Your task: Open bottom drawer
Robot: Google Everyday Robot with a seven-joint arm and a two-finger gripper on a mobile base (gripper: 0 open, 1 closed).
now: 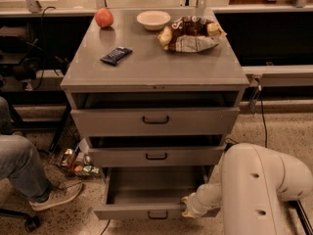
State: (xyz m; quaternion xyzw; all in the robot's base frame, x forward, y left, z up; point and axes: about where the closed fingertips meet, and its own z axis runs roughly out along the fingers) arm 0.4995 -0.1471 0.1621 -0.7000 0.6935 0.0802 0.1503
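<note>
The bottom drawer point(142, 211) is a low grey metal drawer with a small black bar handle point(157, 215). It stands pulled out, its inside bare and dark. My white arm point(259, 190) reaches in from the lower right. My gripper point(187, 207) is at the right end of the drawer's front panel, against its top edge. The mid-sized drawer point(156, 155) and the tallest drawer point(155, 120) above it each stand out a little.
On the cabinet top point(146, 67) lie an apple point(103, 18), a white bowl point(153, 19), a chip bag point(190, 33) and a dark snack bar point(116, 55). A seated person's leg and shoe point(29, 180) are at the left. Cans and litter point(76, 163) lie beside the cabinet.
</note>
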